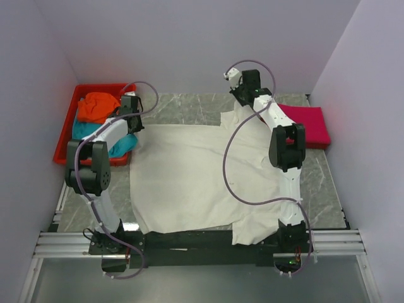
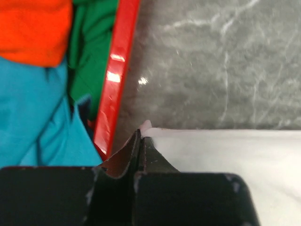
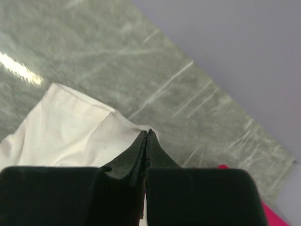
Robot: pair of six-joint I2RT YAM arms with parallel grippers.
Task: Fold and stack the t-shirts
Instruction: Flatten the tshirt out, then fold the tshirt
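Observation:
A large cream-white t-shirt (image 1: 189, 177) lies spread flat across the middle of the table. My left gripper (image 1: 135, 124) is shut on its far left corner (image 2: 146, 126), beside the red tray. My right gripper (image 1: 238, 95) is shut on its far right corner (image 3: 151, 133), lifted slightly off the table. An orange shirt (image 1: 98, 104) and a teal shirt (image 1: 120, 144) lie bunched in the tray; both also show in the left wrist view, orange (image 2: 33, 28) and teal (image 2: 33, 117). A folded magenta-pink shirt (image 1: 309, 123) lies at the far right.
The red plastic tray (image 1: 63, 136) stands at the far left, its rim (image 2: 117, 70) close to my left gripper. A green cloth (image 2: 91, 52) lies inside it. Grey marble tabletop (image 1: 189, 107) shows beyond the shirt. Lilac walls enclose three sides.

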